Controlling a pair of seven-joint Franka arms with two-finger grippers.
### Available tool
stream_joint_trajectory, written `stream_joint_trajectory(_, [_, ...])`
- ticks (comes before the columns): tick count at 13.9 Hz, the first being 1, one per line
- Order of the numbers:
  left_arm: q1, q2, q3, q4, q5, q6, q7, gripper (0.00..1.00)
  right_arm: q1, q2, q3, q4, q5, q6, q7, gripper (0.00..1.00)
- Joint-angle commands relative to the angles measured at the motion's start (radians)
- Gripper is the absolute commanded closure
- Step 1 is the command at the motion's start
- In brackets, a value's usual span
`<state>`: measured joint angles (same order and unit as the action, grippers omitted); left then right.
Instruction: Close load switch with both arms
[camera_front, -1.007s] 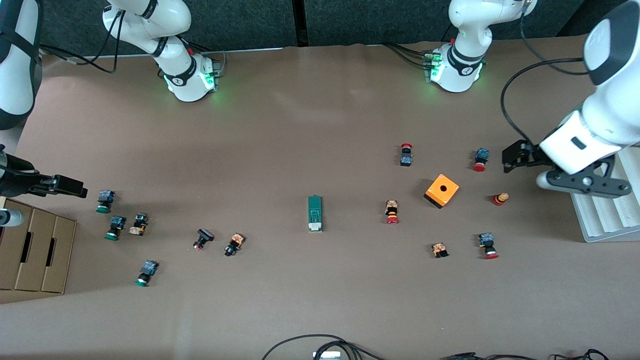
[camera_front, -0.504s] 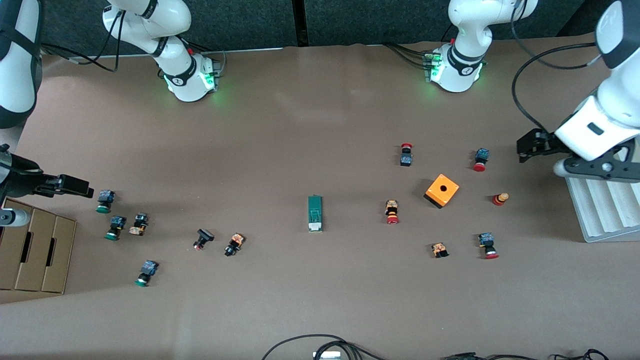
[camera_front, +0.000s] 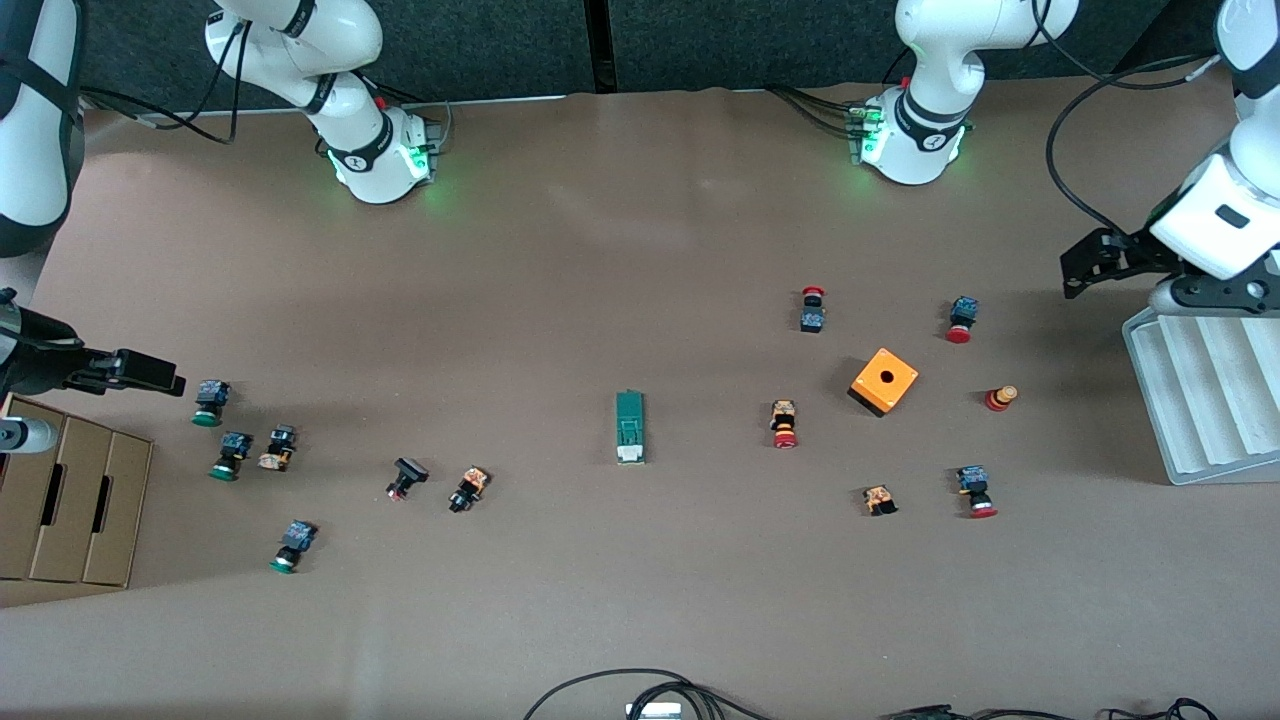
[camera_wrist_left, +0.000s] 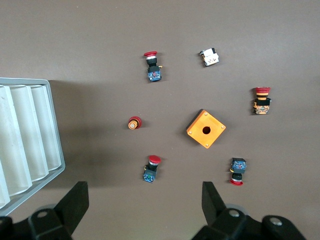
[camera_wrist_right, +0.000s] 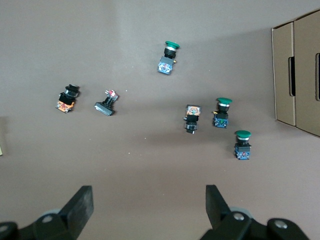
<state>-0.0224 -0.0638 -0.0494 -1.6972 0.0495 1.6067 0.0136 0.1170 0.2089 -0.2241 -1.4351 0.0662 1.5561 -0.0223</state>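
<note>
Item: load switch, green block with a white tab at its lower end, lying in the middle of the front view on the brown table, touched by neither of my grippers. Item: my left gripper, upper right of the front view, up in the air over the bare table beside the white ribbed tray; its fingers stand released and wide apart, holding nothing. Item: my right gripper, at the middle of that view's left edge, over the table beside the cardboard box; its fingers likewise spread wide and empty. Item: orange box with a hole in its top, right of centre, with red-capped push buttons scattered around it. Item: green-capped push buttons, grouped at the lower left of the front view near my right gripper, with a few dark mixed parts between them and the load switch. Item: black cables, bottom edge of the front view.
</note>
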Motion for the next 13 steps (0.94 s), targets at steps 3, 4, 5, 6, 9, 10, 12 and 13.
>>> stream_joint_trajectory(3, [-0.019,-0.013,0.01,-0.007,-0.01,-0.001,0.003,0.0,-0.092,-0.019,0.11,-0.001,0.003,0.012,-0.001,0.0])
stream_joint_trajectory(4, [-0.019,-0.008,0.01,-0.004,-0.01,-0.001,0.003,0.0,-0.108,-0.019,0.135,-0.002,-0.002,0.013,0.001,0.0])
stream_joint_trajectory(5, [-0.017,-0.008,0.008,0.001,-0.01,-0.001,0.003,0.0,-0.106,-0.019,0.135,-0.001,-0.005,0.012,0.002,0.0])
stream_joint_trajectory(6, [-0.016,-0.008,0.008,0.005,-0.01,-0.001,0.003,0.0,-0.111,-0.02,0.135,-0.002,-0.002,0.012,-0.001,0.0])
stream_joint_trajectory(9, [-0.017,-0.007,0.008,0.005,-0.008,-0.005,-0.001,0.0,-0.105,-0.023,0.135,-0.001,-0.002,0.012,-0.002,0.0])
stream_joint_trajectory(10, [-0.016,-0.007,0.008,0.007,-0.008,-0.004,0.0,0.0,-0.108,-0.042,0.135,-0.002,0.001,0.007,-0.001,0.0])
stream_joint_trajectory(12, [-0.016,-0.005,0.008,0.005,-0.008,-0.005,0.0,0.0,-0.109,-0.048,0.138,-0.001,0.001,-0.002,-0.001,0.0])
stream_joint_trajectory(13, [-0.017,-0.004,0.008,0.007,-0.008,-0.005,-0.007,0.0,-0.109,-0.048,0.138,-0.002,0.003,-0.002,-0.001,0.0])
